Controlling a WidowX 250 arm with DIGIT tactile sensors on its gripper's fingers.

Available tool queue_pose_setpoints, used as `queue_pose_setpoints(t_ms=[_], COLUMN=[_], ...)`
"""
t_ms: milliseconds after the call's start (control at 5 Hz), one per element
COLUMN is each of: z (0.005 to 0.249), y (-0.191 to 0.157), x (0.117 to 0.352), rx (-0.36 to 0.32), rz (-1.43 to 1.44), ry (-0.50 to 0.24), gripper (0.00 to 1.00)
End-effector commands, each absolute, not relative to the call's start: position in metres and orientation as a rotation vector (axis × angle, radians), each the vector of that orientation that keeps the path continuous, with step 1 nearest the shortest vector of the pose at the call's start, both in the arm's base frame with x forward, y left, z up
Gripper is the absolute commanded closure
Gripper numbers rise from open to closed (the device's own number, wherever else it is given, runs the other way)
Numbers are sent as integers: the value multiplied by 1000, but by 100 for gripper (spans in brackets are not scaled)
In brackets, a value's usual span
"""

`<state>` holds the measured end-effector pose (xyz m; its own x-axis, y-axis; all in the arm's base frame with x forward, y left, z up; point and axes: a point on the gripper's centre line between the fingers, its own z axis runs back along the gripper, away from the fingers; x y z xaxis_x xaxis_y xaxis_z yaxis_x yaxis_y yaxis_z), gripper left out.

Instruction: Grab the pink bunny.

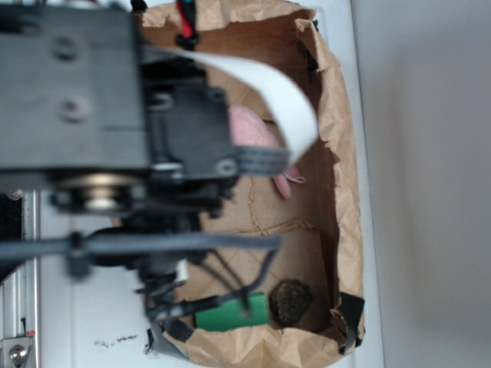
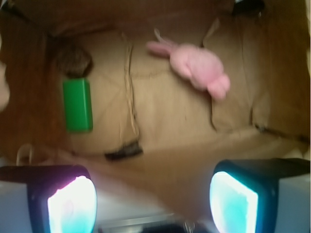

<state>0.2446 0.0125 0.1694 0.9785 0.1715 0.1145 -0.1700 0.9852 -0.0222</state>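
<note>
Pink bunny [image 2: 197, 66] – fuzzy plush; box [image 2: 165, 116] – matt crumpled paper, prob. cardboard.

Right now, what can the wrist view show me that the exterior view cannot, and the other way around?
Only the wrist view shows the whole pink bunny, lying alone on the paper floor, and the two fingers spread wide apart, empty. Only the exterior view shows the arm's dark body above the box, its white ribbon cable hiding part of the bunny, and the white surface outside. Both show the brown paper box, the green block and the dark brown lump beside it.
</note>
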Motion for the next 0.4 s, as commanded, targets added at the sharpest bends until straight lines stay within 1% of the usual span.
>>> queue_pose_setpoints(t_ms=[0,200], z=[151,134], y=[39,37], x=[275,284], rx=[-37,-13], rz=[173,161], ry=[-189,-186], gripper=[0,0])
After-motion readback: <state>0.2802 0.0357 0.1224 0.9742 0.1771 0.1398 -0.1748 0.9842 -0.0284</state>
